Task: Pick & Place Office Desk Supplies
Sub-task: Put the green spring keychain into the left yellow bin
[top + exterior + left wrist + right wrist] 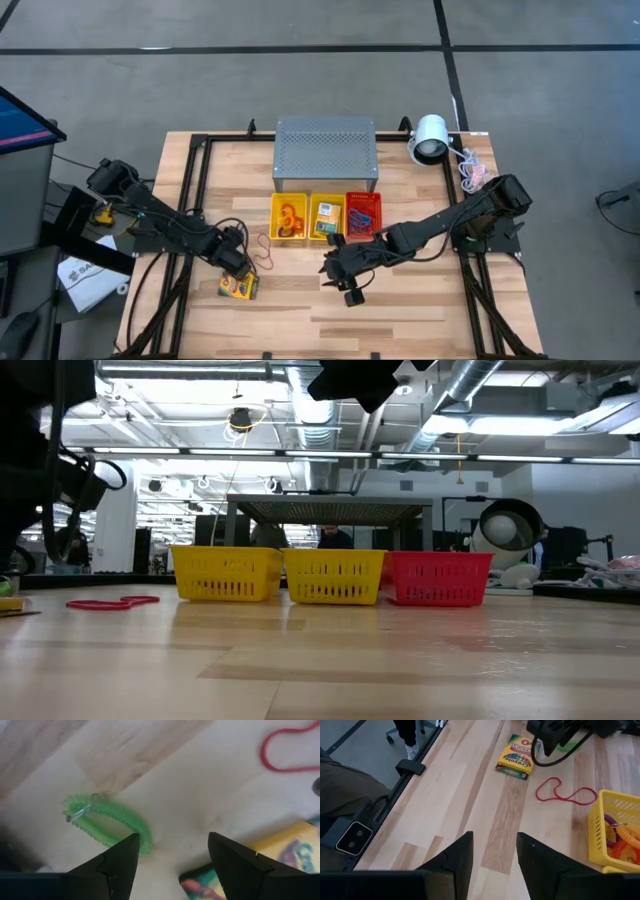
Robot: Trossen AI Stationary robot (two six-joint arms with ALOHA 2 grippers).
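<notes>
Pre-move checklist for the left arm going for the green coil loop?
1. Left gripper jaws open, nothing between them: ok.
2. Green coil loop on the table ahead of the jaws, beside one finger, not centred in the gap: not ok.
3. Crayon box lies close by the other finger; clearance: cannot tell.
4. Red band loop lies apart from the coil: ok.
5. Right gripper over bare table, away from the left arm, holding nothing: ok.
6. Yellow basket with coils already inside, unobstructed: ok.
</notes>
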